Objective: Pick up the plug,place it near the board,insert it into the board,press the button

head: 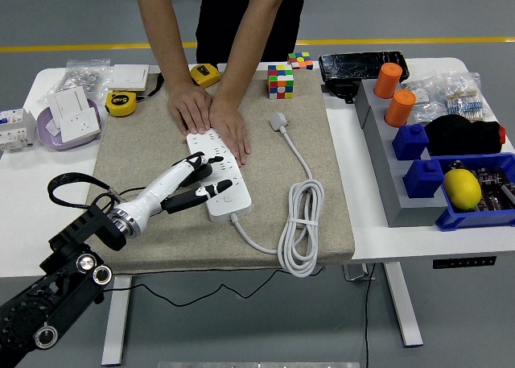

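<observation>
A white power strip point(219, 175) lies lengthwise on the beige mat point(322, 183). Both of a person's hands point(211, 117) press flat on its far end. The white plug point(279, 121) lies loose on the mat to the right of the strip, its white cable running down to a coil point(302, 223) and back into the strip's near end. My left hand point(198, 187) comes in from the lower left, fingers spread and holding nothing, with fingertips resting over the strip's near part, close to its button point(228, 197). The right hand is out of view.
Two tape measures point(121, 102), wall sockets point(72, 117) and a purple dish sit at far left. Puzzle cubes point(280, 82) stand at the mat's far edge. A grey tray point(386, 187) with orange cylinders, blue blocks and a blue bin holding a lemon point(461, 188) fills the right side.
</observation>
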`<state>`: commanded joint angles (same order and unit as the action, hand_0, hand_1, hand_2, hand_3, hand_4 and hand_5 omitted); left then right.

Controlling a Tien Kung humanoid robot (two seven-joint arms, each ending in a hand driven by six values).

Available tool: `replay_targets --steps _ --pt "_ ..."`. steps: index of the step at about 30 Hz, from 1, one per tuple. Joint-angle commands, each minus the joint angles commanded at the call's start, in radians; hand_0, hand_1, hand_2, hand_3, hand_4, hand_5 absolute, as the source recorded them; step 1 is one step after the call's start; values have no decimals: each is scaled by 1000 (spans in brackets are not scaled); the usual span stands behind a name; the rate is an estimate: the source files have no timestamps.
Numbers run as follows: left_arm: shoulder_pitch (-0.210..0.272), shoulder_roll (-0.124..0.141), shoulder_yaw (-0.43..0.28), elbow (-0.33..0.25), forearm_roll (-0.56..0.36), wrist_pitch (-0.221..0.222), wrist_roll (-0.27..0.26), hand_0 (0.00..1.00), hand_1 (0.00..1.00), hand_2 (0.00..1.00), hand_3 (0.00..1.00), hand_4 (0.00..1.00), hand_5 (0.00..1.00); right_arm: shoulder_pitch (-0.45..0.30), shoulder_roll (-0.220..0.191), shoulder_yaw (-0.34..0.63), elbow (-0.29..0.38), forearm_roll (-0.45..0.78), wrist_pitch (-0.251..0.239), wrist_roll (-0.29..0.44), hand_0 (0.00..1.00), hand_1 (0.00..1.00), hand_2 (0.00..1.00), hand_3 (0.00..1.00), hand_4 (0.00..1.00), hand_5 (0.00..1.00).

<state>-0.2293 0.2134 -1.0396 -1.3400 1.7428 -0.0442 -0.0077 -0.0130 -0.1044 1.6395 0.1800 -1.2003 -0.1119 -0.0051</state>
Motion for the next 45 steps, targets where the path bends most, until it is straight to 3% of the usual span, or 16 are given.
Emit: replay_targets --steps 23,35,39,40,42,45 --pt "-34 -2 34 -12 25 0 -5 998 993 943 914 998 998 5 1 4 0 -2 -1 0 986 941 869 847 998 919" --pt "-31 4 20 -101 41 13 -24 998 985 930 907 998 998 6 2 3 0 -1 0 0 986 940 870 847 998 921" --pt "-18 7 2 -130 101 31 7 998 985 930 907 998 998 6 1 4 0 -2 0 1 986 940 870 847 998 921" --pt "-14 8 -3 -138 115 33 18 720 680 673 896 915 680 6 0 5 0 -2 0 0 986 940 870 846 998 923" --pt "-4 12 -15 -161 180 30 60 720 680 673 896 915 680 5 0 5 0 -3 0 0 986 940 870 846 998 923" --pt "8 20 -34 -201 268 -15 129 720 680 673 896 915 680 3 -1 4 0 -3 0 -1 986 940 870 846 998 923"
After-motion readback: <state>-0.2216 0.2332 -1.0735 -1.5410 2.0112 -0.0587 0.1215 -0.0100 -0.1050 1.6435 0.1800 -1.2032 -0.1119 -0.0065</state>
